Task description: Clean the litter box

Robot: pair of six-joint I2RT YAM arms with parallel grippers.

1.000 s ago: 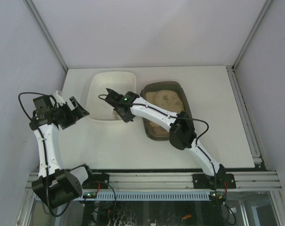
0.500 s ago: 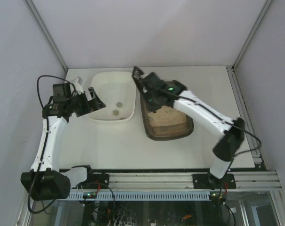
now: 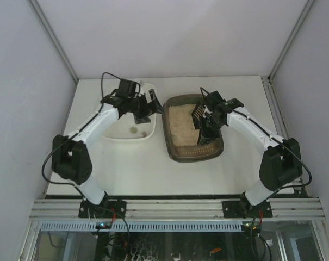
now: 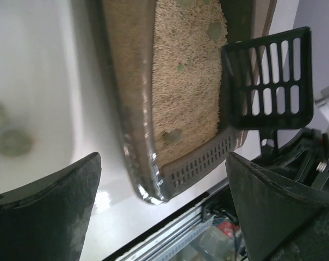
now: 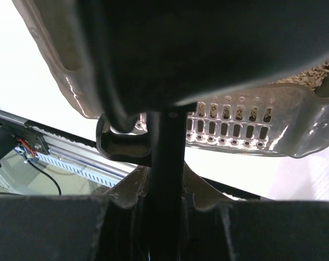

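The dark grey-brown litter box [image 3: 173, 142] holds beige litter with a few greenish clumps [image 4: 173, 136]. My right gripper [image 3: 208, 129] is shut on the handle [image 5: 167, 163] of a black slotted scoop [image 3: 198, 112]. It holds the scoop over the right side of the litter. The scoop's head also shows in the left wrist view [image 4: 267, 81]. My left gripper [image 3: 153, 106] is open and empty above the gap between the white tray [image 3: 114, 133] and the box's left rim [image 4: 132, 109]. In its own view the left gripper [image 4: 164, 217] has its jaws wide apart.
The white tray holds two small clumps [image 3: 133, 130], blurred in the left wrist view [image 4: 14, 142]. The litter box's perforated near wall [image 5: 246, 130] faces the metal rail [image 3: 175, 206] at the table's near edge. Grey walls enclose the table on three sides.
My right arm carried the scoop from over the white tray to above the litter box's right side. My left arm swung from the far left to the tray's right edge.
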